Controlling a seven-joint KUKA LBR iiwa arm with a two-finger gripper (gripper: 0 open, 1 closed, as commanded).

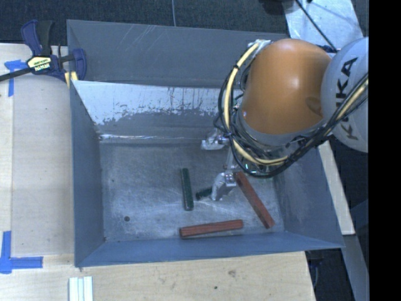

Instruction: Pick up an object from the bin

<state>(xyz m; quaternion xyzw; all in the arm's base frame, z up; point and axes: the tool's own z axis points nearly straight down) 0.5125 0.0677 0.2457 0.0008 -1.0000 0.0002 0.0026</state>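
Observation:
My gripper point(218, 164) hangs low over the middle-right of the bin floor, open, with only bare floor showing between its two metal fingertips point(222, 186). A dark green stick point(187, 189) lies just left of the nearer fingertip, pointing front to back. A small black piece point(203, 194) sits between that stick and the fingertip. A reddish-brown stick point(255, 202) lies slanted to the right, its upper end close under the nearer fingertip. I cannot tell whether they touch.
A second reddish-brown stick point(211, 229) lies flat along the bin's front wall. The arm's orange dome and cables hide the back right of the floor. Sloping walls close in on all sides.

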